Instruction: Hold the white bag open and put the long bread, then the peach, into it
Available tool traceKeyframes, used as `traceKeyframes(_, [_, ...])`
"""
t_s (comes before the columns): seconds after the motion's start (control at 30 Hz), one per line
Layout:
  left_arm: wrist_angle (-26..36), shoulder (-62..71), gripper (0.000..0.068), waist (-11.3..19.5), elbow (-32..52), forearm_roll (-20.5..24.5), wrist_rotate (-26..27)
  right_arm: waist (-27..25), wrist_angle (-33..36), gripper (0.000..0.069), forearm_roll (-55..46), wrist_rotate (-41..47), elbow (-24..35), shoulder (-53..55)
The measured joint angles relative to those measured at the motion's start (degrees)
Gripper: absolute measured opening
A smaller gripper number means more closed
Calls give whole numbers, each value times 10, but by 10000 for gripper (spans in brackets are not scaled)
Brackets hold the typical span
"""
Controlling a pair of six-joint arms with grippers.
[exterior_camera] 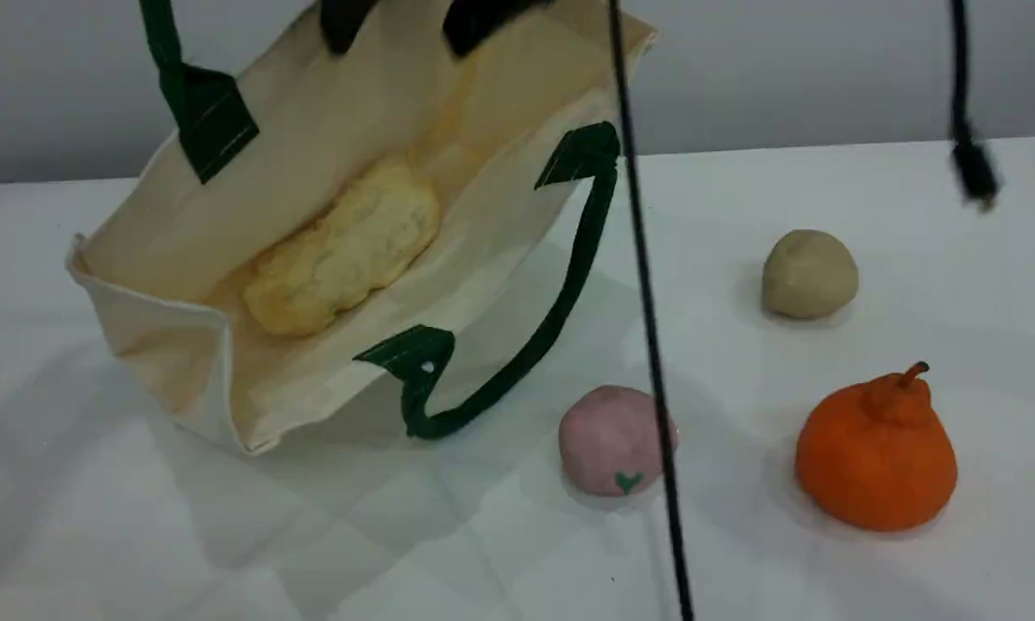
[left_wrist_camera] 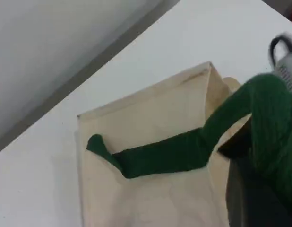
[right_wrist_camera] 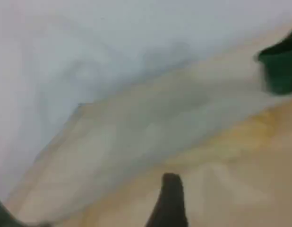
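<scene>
The white bag (exterior_camera: 181, 233) is tilted on the table with its mouth wide open toward me. One green handle (exterior_camera: 203, 112) is pulled up out of the top of the scene view. In the left wrist view my left gripper (left_wrist_camera: 252, 189) is shut on that handle (left_wrist_camera: 264, 113). The long bread (exterior_camera: 345, 250) lies loose on the bag's inner wall. My right gripper (exterior_camera: 410, 17) hovers open over the bag's far rim, holding nothing; one dark fingertip (right_wrist_camera: 169, 201) shows against the cloth. The peach (exterior_camera: 614, 440) rests on the table right of the bag.
The bag's other green handle (exterior_camera: 561, 310) lies slack on the table beside the peach. A beige ball (exterior_camera: 809, 274) and an orange pear-shaped fruit (exterior_camera: 876, 453) sit at the right. A black cable (exterior_camera: 647, 310) hangs down past the peach, and another (exterior_camera: 970, 155) dangles at the far right.
</scene>
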Motion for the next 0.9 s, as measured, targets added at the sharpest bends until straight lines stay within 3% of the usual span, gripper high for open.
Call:
traceKeyframes(0.17, [0, 0, 82, 0, 0, 0, 0, -9, 105, 579, -106, 39, -38, -23])
traceKeyframes(0.4, [0, 0, 82, 0, 0, 2, 4, -9, 233, 574, -195, 41, -40, -37])
traceKeyframes(0.73, [0, 0, 82, 0, 0, 4, 16, -8, 236, 522, -154, 40, -35, -59])
traceKeyframes(0.9, [0, 0, 82, 0, 0, 6, 15, -8, 237, 517, -153, 39, 22, -101])
